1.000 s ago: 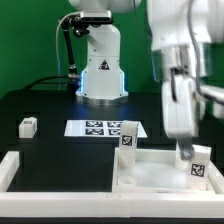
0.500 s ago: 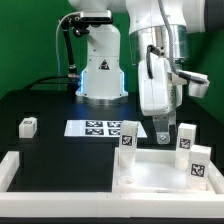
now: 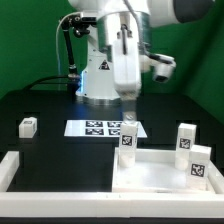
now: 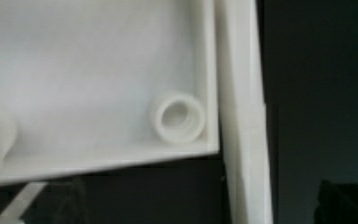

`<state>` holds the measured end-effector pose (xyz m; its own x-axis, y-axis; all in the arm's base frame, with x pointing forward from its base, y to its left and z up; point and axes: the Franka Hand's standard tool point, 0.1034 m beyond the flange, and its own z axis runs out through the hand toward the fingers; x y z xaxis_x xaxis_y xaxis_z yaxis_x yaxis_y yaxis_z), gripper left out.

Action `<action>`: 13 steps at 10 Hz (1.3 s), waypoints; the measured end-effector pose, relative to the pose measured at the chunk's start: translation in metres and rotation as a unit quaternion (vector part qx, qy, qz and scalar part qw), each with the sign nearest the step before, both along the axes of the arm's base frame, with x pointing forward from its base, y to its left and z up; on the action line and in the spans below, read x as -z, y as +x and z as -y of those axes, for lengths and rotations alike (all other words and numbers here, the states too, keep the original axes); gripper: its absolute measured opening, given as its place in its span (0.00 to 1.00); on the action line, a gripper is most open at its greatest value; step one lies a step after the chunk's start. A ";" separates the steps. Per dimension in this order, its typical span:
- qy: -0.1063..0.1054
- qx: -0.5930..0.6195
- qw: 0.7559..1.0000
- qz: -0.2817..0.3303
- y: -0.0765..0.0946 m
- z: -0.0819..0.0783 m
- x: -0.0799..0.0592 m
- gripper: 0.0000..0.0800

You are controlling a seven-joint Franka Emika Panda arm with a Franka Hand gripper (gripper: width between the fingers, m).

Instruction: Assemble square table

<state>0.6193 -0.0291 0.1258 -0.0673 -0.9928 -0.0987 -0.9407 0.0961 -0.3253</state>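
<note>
The square top [image 3: 160,172] looks like smooth white plastic with a soft, matt sheen, and up close its inner floor [image 4: 87,90] is even and unmarked, with a moulded round boss [image 4: 178,117] and a clean raised rim [image 4: 240,110]. The small leg blocks [image 3: 127,138] seem the same white plastic, each carrying a flat black-and-white printed tag, as does the thin marker board [image 3: 104,128] lying on the table [image 3: 40,105], whose surface is a dull, matt black. The arm's casing [image 3: 125,50] is glossy white plastic catching the light.
</note>
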 end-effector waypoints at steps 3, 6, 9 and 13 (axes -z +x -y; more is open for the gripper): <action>-0.055 -0.130 0.990 0.013 -0.017 0.038 -0.010 0.81; -0.095 -0.242 0.965 0.019 -0.017 0.038 -0.008 0.81; -0.158 -0.416 0.896 0.000 -0.057 0.077 0.017 0.81; -0.195 -0.540 0.818 -0.023 -0.105 0.125 0.051 0.81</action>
